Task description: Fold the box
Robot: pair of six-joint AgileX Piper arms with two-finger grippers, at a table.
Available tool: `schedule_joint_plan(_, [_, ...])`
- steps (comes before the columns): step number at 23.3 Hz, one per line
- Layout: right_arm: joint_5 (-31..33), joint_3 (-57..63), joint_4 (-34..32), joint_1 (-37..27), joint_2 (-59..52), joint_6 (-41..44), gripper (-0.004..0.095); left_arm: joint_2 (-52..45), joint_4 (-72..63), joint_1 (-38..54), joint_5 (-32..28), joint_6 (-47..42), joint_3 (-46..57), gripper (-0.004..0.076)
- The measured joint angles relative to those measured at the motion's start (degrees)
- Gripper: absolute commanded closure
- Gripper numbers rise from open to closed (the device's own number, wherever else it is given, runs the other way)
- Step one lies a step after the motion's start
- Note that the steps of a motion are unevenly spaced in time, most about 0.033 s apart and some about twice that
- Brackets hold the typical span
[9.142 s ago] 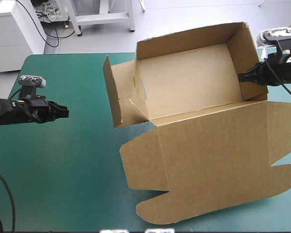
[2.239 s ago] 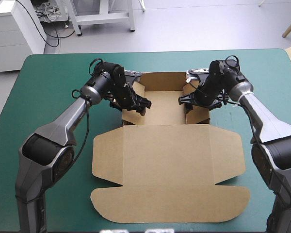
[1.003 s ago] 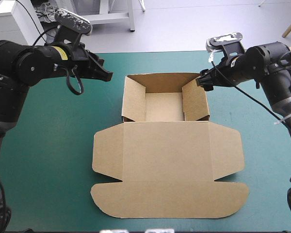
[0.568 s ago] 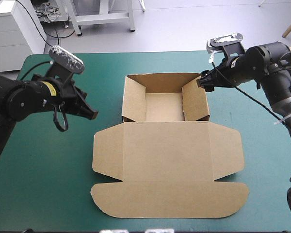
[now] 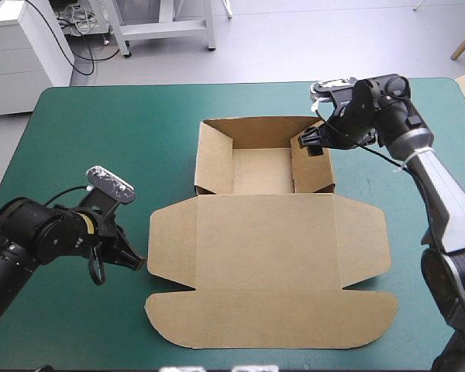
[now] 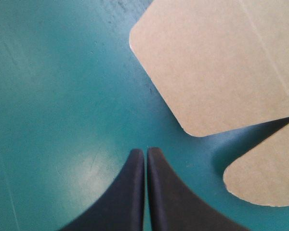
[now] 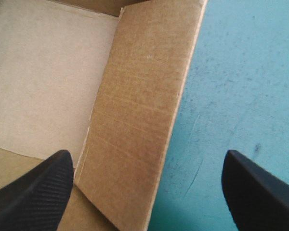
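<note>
the box (image 5: 267,232) sits mid-table on the teal-green cover (image 5: 85,132), tray open, lid lying flat toward the near edge. left gripper (image 6: 145,151) clenched tight, just beside the lid's left flap. right gripper (image 7: 145,159) spread wide, straddling the tray's right wall.

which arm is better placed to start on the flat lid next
Probably left: the left gripper, shut, sits beside the lid's left flap; the right gripper stands open astride the tray's right wall.
</note>
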Motion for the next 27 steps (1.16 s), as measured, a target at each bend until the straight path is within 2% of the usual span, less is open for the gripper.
schedule_joint_plan(6, [-2.1, 0.0, 1.2, 0.0, 8.4, 0.0, 0.0147, -1.3, -1.9, 0.0, -1.9, -1.8, 4.8, 0.0731])
schedule_joint_plan(8, [-2.7, 0.0, 1.3, 0.0, 9.6, 0.0, 0.018, -1.4, -2.0, 0.0, -2.1, -1.8, 5.2, 0.0731])
schedule_joint_plan(9, [-2.7, 0.0, 1.3, 0.0, 9.9, 0.0, 0.0228, -1.4, -2.0, 0.0, -2.1, -1.8, 5.4, 0.0731])
schedule_joint_plan(11, [-2.8, 0.0, 1.3, 0.0, 10.7, 0.0, 0.0379, -1.4, -2.0, 0.0, -2.2, -1.8, 5.6, 0.0731])
schedule_joint_plan(15, [-3.0, 0.0, 1.3, 0.0, 10.9, 0.0, 0.087, -1.4, -2.0, 0.0, -2.5, -2.6, 5.6, 0.0731])
schedule_joint_plan(16, [-3.1, 0.0, 0.9, 0.0, 10.9, 0.0, 0.0924, -1.4, -2.0, 0.0, -2.7, -2.8, 5.6, 0.0731])
schedule_joint_plan(27, [-3.6, -2.1, 1.0, -0.3, 10.9, -1.3, 0.0929, -1.4, -2.0, 0.0, -5.1, -2.9, 5.6, 0.0731])
